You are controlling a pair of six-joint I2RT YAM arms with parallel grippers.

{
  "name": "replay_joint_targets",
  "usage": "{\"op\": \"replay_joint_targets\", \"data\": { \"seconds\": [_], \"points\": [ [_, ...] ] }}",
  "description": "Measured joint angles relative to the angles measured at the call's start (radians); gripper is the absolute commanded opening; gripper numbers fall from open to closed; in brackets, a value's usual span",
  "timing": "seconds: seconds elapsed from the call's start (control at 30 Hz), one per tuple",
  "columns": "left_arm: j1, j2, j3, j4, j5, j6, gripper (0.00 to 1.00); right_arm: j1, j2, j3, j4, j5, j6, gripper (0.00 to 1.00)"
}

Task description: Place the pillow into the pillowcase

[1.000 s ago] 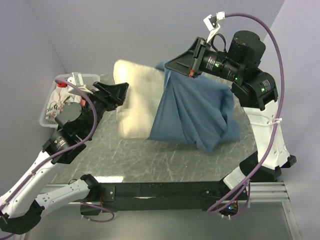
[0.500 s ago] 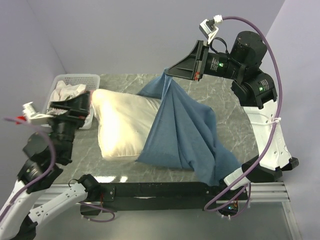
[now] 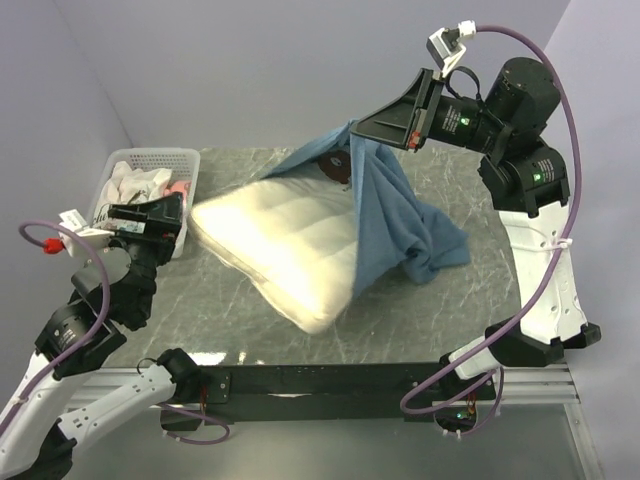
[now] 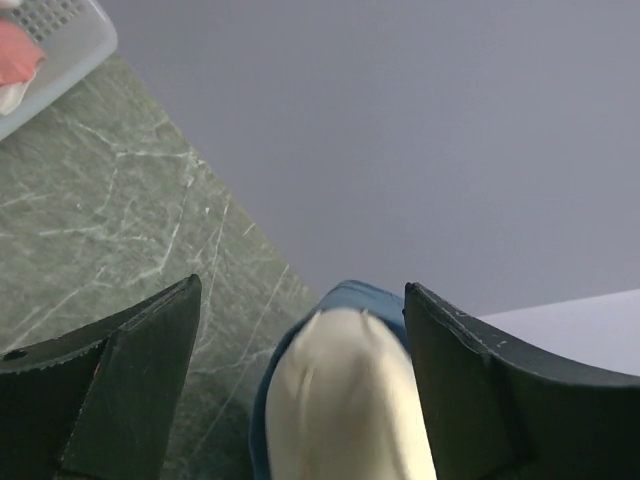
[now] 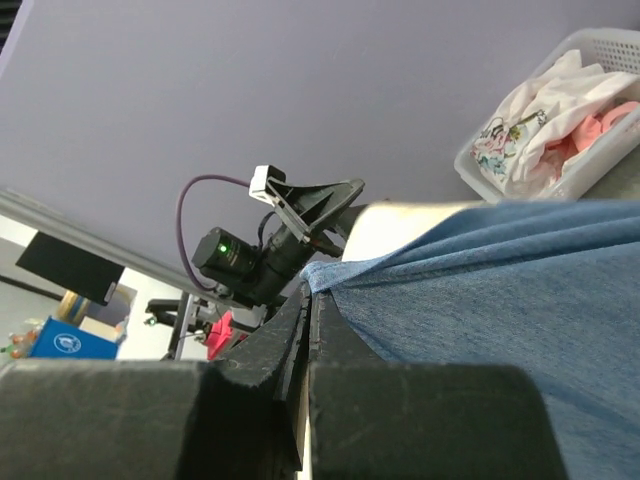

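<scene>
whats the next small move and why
Probably push the pillow rightward, deeper into the pillowcase: the right hand pinches its edge up, only the pillow's right end is covered, and the left hand sits at the bare end.

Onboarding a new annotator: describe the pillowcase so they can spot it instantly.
On the green stone-look table, look below the raised right gripper. The pillowcase is the cloth hanging from that gripper, draped over the right end of the cream pillow. It alone is plain dusty blue; the laundry in the basket is white and pink.
</scene>
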State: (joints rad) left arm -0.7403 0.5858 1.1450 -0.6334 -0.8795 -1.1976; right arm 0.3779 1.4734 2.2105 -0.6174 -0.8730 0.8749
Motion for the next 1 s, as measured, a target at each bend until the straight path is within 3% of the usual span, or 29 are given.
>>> {"op": "replay_joint_targets", "data": {
  "seconds": [0.4,0.53,0.7,0.87,1.0],
  "points": [
    [0.007,0.154,0.155,0.027,0.212,0.112,0.91,-0.098,0.024,0.037,0.045,-0.071,0.067,0.00],
    [0.069,0.204,0.201,0.060,0.330,0.144,0.91,-0.113,0.031,0.037,0.058,-0.077,0.078,0.00],
    [0.335,0.254,0.187,0.116,0.646,0.155,0.88,-0.160,0.060,0.037,0.110,-0.081,0.121,0.00],
    [0.685,0.302,0.010,0.278,1.064,0.101,0.88,-0.177,0.105,0.028,0.163,-0.053,0.159,0.00],
    [0.800,0.331,-0.140,0.332,1.242,0.067,0.87,-0.177,0.121,-0.014,0.191,-0.037,0.176,0.00]
  ]
}}
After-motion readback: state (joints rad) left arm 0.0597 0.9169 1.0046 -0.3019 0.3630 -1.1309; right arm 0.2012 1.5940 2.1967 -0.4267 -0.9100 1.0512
